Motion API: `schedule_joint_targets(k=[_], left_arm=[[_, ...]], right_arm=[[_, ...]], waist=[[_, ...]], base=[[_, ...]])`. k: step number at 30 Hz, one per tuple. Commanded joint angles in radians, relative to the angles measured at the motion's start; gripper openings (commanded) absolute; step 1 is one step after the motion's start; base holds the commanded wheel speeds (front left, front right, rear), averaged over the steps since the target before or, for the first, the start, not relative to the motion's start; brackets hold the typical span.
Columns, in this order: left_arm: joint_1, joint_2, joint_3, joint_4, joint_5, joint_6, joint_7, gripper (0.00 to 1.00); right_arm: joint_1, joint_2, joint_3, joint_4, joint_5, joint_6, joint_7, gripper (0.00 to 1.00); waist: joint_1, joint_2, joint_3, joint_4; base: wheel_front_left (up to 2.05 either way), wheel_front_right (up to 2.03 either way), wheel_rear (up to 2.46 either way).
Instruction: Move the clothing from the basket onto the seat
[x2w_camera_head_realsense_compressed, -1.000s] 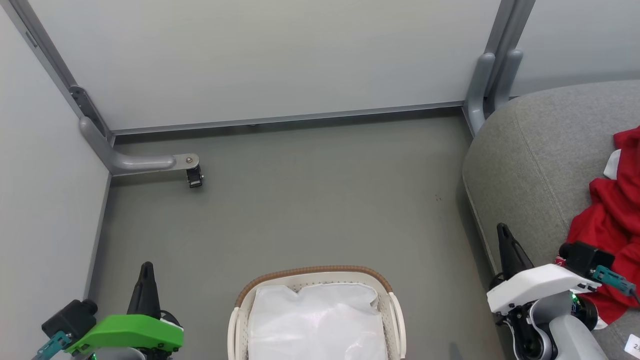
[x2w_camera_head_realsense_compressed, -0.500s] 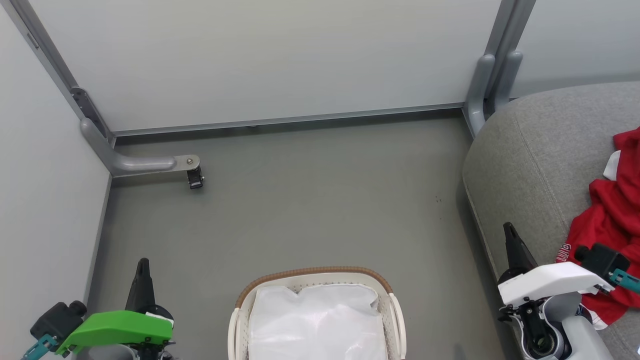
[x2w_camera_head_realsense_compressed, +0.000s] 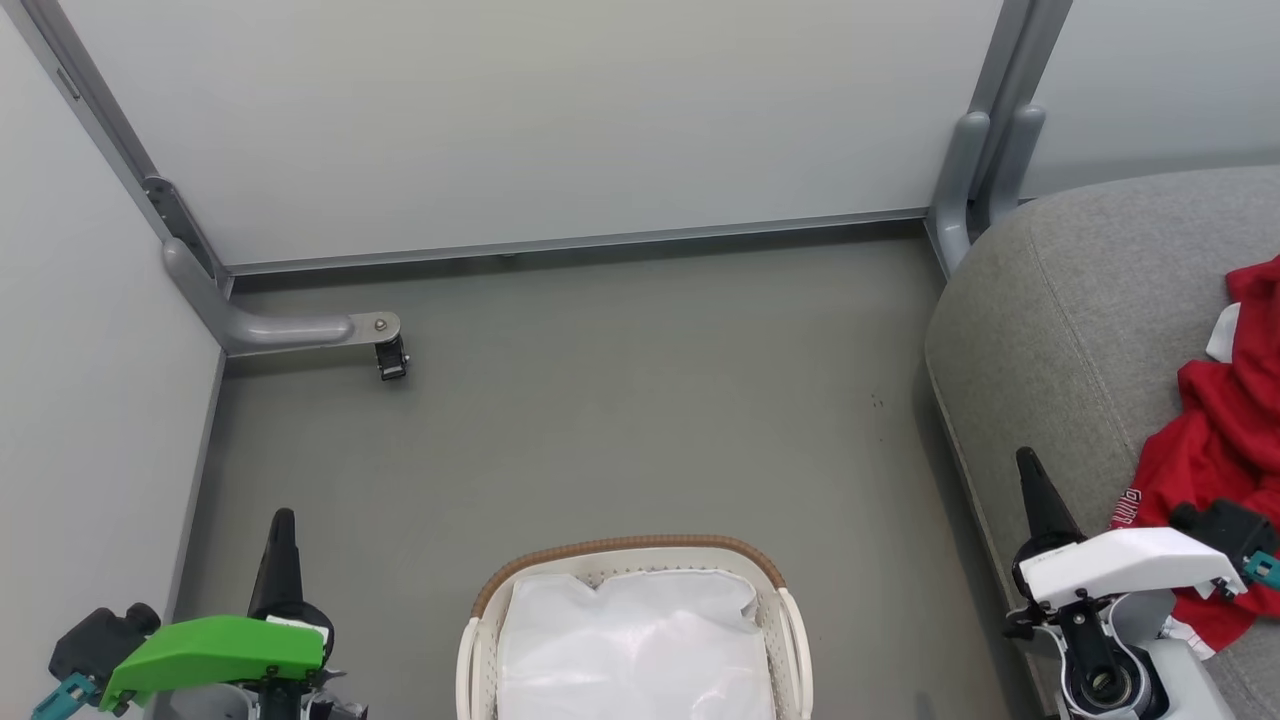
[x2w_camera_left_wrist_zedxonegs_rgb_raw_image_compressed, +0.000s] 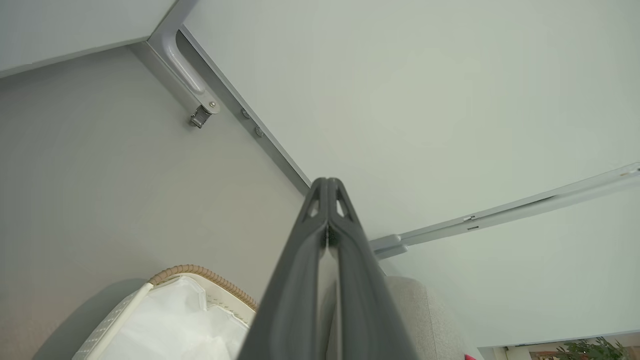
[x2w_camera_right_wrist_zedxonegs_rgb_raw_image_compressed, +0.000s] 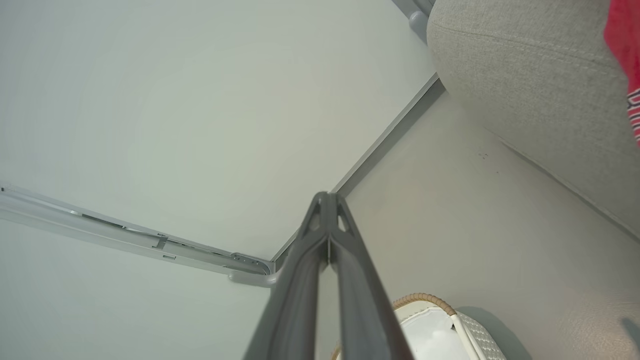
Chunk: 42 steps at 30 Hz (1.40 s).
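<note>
The basket (x2w_camera_head_realsense_compressed: 628, 548) is sitting on the floor (x2w_camera_head_realsense_compressed: 640, 400) at the near middle of the head view with its liner (x2w_camera_head_realsense_compressed: 640, 640) lying inside it. The seat (x2w_camera_head_realsense_compressed: 1060, 320) is standing apart to its right and reaching back to the corner post (x2w_camera_head_realsense_compressed: 985, 140). The clothing (x2w_camera_head_realsense_compressed: 1225, 430) is lying on the seat, toward its right side. The left gripper (x2w_camera_head_realsense_compressed: 284, 520) is hanging left of the basket, and the right gripper (x2w_camera_head_realsense_compressed: 1026, 462) is hanging over the seat's left edge, between basket and clothing.
</note>
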Motion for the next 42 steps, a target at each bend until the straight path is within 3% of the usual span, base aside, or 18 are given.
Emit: schedule_joint_targets(k=[1,42], left_arm=[[-0.028,0.007,0.006,-0.014,-0.03,-0.002,0.007,0.0],[-0.034,0.01,0.029,-0.069,-0.381,-0.003,0.106,0.0]], right_arm=[[0.003,-0.007,-0.006,-0.016,0.031,0.0,0.006,0.0],[0.037,-0.009,-0.048,-0.069,0.425,-0.001,0.103,0.0]], waist=[[0.0,0.0,0.0,0.0],[0.0,0.0,-0.012,0.002]], base=[[0.0,0.0,0.0],[0.0,0.0,0.0]])
